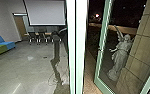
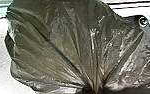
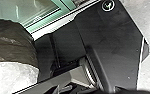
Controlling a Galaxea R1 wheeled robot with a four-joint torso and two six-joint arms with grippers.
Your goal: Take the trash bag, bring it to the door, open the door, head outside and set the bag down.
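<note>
- The trash bag [image 2: 66, 45] is grasped by the left gripper [image 2: 93, 90] at its gathered neck.
- Whether the right gripper is clenched or released cannot be told.
- At 12 o'clock, a pale post [image 1: 79, 47] is seen.
- At 1 o'clock, a green-framed glass door [image 1: 100, 50] is seen standing open, a pale statue [image 1: 122, 51] visible through its pane.
- At 11 o'clock, a white screen [image 1: 46, 12] is hung.

Left fingers [image 2: 88, 90] clamped; jointed bar [image 3: 74, 75] slanted beside dark plate [image 3: 113, 35].
</note>
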